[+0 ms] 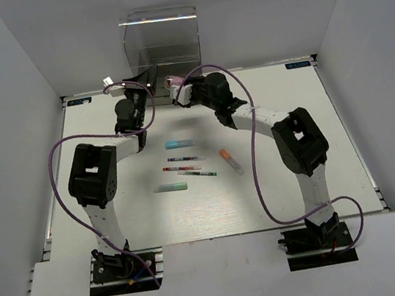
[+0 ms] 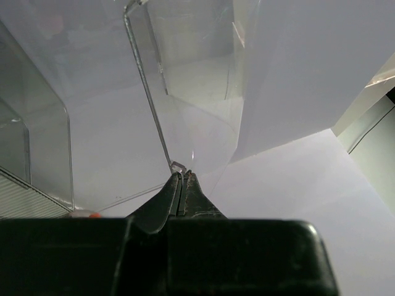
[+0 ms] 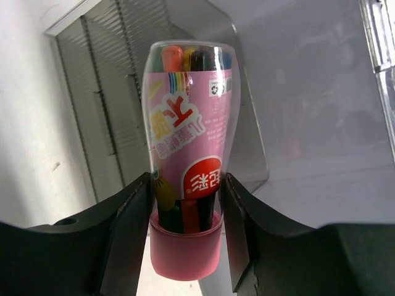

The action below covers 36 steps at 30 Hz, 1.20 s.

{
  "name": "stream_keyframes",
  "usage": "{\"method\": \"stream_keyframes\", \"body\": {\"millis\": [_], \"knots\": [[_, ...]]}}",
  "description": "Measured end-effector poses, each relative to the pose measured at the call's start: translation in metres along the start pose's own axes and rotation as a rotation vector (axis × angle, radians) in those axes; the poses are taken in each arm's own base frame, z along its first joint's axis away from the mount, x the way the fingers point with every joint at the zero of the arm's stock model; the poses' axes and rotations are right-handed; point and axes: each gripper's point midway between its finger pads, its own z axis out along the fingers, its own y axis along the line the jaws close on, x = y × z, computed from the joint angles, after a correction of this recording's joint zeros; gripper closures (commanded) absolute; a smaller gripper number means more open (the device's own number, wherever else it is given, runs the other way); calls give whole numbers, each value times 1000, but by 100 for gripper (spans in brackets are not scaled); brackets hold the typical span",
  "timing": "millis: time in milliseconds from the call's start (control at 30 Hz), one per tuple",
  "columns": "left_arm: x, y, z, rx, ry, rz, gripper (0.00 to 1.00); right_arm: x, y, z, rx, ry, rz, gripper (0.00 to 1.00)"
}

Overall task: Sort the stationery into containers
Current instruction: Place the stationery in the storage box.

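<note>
I am looking into a robotics lab test cell. The left arm (image 1: 94, 175) and right arm (image 1: 300, 140) are bolted to black base plates (image 1: 124, 276) at the near edge of a plain white table (image 1: 286, 194). Bare white panels (image 1: 6, 109) box it in left, right and far. Aluminium rails (image 1: 49, 237) edge the tabletop and purple cables (image 1: 257, 176) loop loose. A clear plastic box (image 1: 161, 38) stands far, and the right wrist view shows the box's ribbed lower part.

Pink tube (image 3: 188, 154), orange marker (image 1: 224, 154), blue-green bars (image 1: 182, 142), clear box (image 1: 161, 42)
</note>
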Motion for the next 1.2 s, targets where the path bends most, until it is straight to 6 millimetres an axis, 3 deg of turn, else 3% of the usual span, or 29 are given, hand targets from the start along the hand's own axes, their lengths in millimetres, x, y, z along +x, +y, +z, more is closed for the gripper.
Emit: {"method": "stream_keyframes", "body": {"millis": [300, 600, 967, 1200], "knots": [[1, -5, 2, 13, 6, 0, 100, 2, -15, 24, 120, -53, -84, 100], [1, -9, 5, 25, 7, 0, 100, 16, -16, 40, 211, -63, -170, 100], [1, -9, 5, 24, 8, 0, 100, 23, -57, 41, 312, -45, -178, 100], [1, -9, 4, 24, 10, -1, 100, 29, -57, 41, 303, -38, -145, 100]]}}
